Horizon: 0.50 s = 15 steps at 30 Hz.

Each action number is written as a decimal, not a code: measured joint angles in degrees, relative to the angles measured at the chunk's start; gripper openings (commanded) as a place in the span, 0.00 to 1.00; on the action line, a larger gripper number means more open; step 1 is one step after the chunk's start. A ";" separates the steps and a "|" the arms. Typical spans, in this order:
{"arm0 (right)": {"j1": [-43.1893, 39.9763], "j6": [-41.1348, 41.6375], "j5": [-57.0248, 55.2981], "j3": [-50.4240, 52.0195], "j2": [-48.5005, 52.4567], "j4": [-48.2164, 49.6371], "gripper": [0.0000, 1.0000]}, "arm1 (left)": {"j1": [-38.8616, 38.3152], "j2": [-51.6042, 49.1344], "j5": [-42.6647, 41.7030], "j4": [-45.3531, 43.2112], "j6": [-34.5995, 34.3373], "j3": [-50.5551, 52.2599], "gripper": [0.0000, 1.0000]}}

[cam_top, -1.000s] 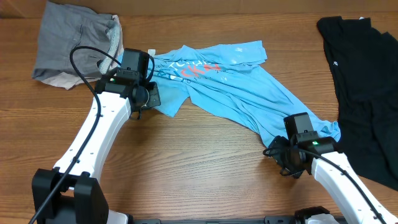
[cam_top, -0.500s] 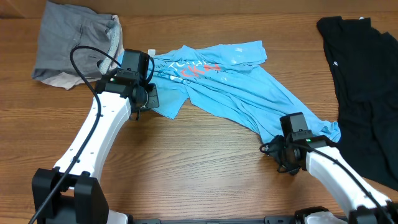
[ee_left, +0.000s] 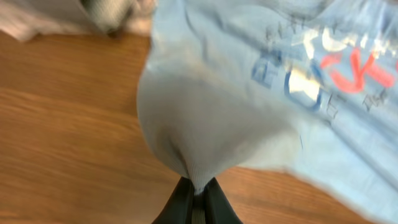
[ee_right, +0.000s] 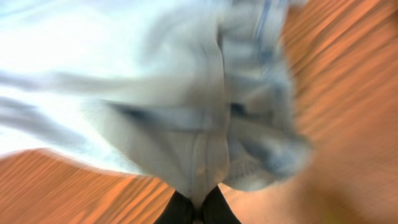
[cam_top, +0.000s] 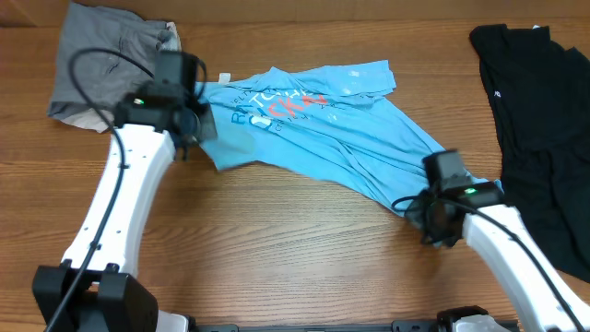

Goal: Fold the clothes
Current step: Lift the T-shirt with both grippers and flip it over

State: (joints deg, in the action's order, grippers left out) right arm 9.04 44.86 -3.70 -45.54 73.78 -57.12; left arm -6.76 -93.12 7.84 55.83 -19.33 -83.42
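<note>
Overhead view of a wooden counter (cam_top: 277, 263) w/ clothes spread on it. A light blue T-shirt (cam_top: 350, 138) lies crumpled across the middle, running diagonally from upper left to lower right. Red and white lettering (cam_top: 290, 103) shows on its upper left part. The left hand (ee_left: 198, 198) is at the shirt's left end. In the left wrist view its two fingers are pressed together on a pinch of the blue fabric, which bunches to a point at the tips and fans out beyond them, w/ bare wood on either side. The right hand (ee_right: 199, 210) is at the shirt's lower right corner. The right wrist view is badly blurred, but the fingers are closed w/ folds of pale blue cloth gathered b/w them, incl. what looks like a seam. Each hand thus grips the T-shirt, at opposite ends. A grey garment (cam_top: 101, 60) lies bunched in the far left corner of the counter, just beside the left hand, w/ a beige piece (cam_top: 88, 118) peeking out at its lower edge. A black garment (cam_top: 544, 129) is spread at the right edge, near the right hand. Its inner edge comes very close to the T-shirt's right corner; whether they touch can't be told.
</note>
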 measured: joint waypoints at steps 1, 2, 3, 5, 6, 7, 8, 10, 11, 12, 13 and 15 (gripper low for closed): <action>-0.46 -1.25 -0.68 -3.52 -1.46 -3.02 0.04 | 0.92 0.00 0.20 2.12 0.35 -2.56 0.04; -1.14 -2.56 -1.44 -7.28 -3.19 -4.90 0.04 | 1.70 0.00 0.28 3.21 0.59 -4.83 0.04; -2.01 -4.26 -2.29 -11.50 -4.96 -7.08 0.04 | 2.51 0.00 0.39 4.28 1.01 -7.54 0.04; -3.67 -6.91 -3.39 -17.44 -7.28 -9.53 0.04 | 3.87 0.00 0.61 5.09 1.57 -12.52 0.04; -4.57 -8.15 -3.82 -19.82 -8.09 -10.64 0.04 | 4.35 0.02 0.61 5.11 1.77 -14.29 0.04; -5.57 -9.22 -4.15 -21.97 -8.79 -11.56 0.04 | 4.83 0.02 0.70 5.55 2.01 -16.31 0.04; -6.71 -10.47 -4.39 -23.87 -9.29 -12.37 0.04 | 5.27 0.02 0.85 5.62 2.43 -18.12 0.04; -9.81 -13.25 -4.83 -27.80 -9.77 -13.90 0.04 | 5.81 0.04 0.98 5.92 3.32 -21.33 0.04; -11.34 -14.45 -4.92 -29.27 -9.77 -14.23 0.04 | 5.99 0.04 1.01 5.97 3.50 -22.38 0.04; -12.66 -15.41 -5.03 -30.47 -9.77 -14.45 0.04 | 6.05 0.04 1.01 5.99 4.02 -23.87 0.04; -13.99 -16.57 -5.22 -31.54 -9.77 -14.71 0.04 | 6.05 0.04 0.98 6.05 4.59 -25.11 0.04; -16.22 -18.14 -5.31 -33.07 -9.77 -14.86 0.04 | 6.19 0.02 1.01 6.25 5.44 -27.69 0.04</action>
State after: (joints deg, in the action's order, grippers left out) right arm -7.18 26.72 -9.02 -78.61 64.01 -71.99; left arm -0.58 -93.10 8.84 62.08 -13.89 -111.11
